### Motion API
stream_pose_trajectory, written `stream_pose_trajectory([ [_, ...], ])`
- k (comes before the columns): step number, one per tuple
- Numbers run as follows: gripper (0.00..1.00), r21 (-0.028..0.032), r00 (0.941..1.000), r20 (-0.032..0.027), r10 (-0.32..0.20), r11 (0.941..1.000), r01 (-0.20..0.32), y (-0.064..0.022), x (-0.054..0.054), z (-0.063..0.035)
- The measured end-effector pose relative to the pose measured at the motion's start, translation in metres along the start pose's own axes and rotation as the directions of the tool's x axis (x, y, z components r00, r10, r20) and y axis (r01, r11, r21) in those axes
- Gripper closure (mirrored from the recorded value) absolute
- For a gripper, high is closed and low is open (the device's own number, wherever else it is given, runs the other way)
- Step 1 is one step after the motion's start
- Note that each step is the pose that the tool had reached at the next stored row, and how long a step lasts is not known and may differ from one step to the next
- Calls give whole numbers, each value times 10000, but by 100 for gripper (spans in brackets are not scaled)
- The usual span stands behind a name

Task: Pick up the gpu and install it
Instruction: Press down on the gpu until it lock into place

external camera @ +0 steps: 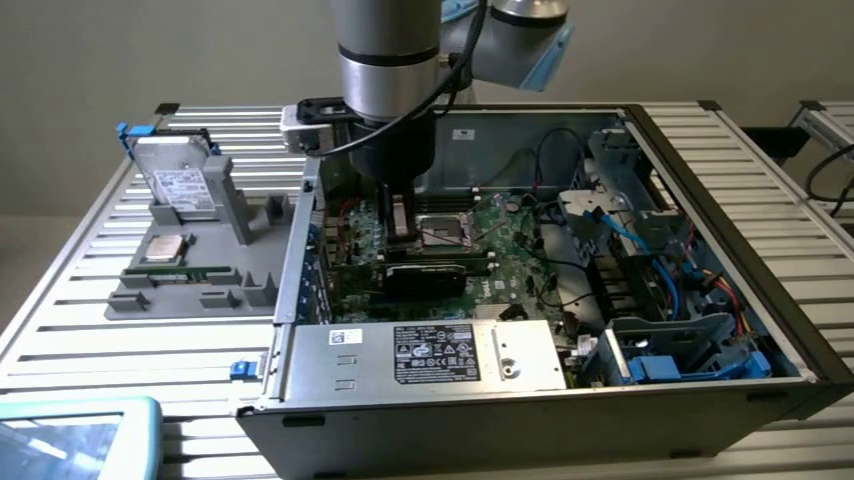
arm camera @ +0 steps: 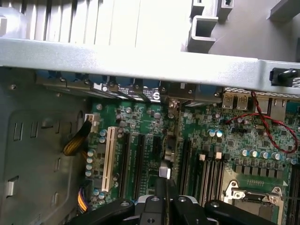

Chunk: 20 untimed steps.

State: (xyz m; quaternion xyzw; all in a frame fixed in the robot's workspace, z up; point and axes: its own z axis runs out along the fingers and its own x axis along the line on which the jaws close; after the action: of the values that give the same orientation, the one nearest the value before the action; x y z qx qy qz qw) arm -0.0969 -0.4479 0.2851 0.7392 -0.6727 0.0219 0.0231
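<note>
My gripper (external camera: 400, 222) reaches down inside the open computer case (external camera: 747, 200), over the green motherboard (external camera: 514, 250). It is shut on the gpu (external camera: 427, 276), which stands on edge just below the fingers with its black face showing. In the wrist view the gpu (arm camera: 164, 180) runs edge-on as a thin dark strip from my gripper (arm camera: 164, 207) toward the case's rear wall (arm camera: 140, 58). It lies in line with the black expansion slots (arm camera: 138, 161), next to the memory slots (arm camera: 208, 176). Whether it sits in a slot I cannot tell.
A grey parts holder (external camera: 200, 295) on the exterior view's left carries a silver hard drive (external camera: 180, 186) and a narrow green memory stick (external camera: 187, 272). The case also holds the processor socket (arm camera: 248, 197), a white slot (arm camera: 111, 157), a red wire (arm camera: 272, 124), blue cables (external camera: 681, 255) and the power supply (external camera: 427, 355).
</note>
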Motion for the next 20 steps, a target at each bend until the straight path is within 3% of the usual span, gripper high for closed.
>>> stream_pose_trajectory([
  [5, 85, -5, 10000, -15, 50, 10000, -50, 6, -47, 86],
  [13, 85, -7, 9999, -15, 103, 9999, -103, 63, -122, 126],
  [20, 85, 42, 9998, -52, 188, 9998, -188, 67, -130, 156],
])
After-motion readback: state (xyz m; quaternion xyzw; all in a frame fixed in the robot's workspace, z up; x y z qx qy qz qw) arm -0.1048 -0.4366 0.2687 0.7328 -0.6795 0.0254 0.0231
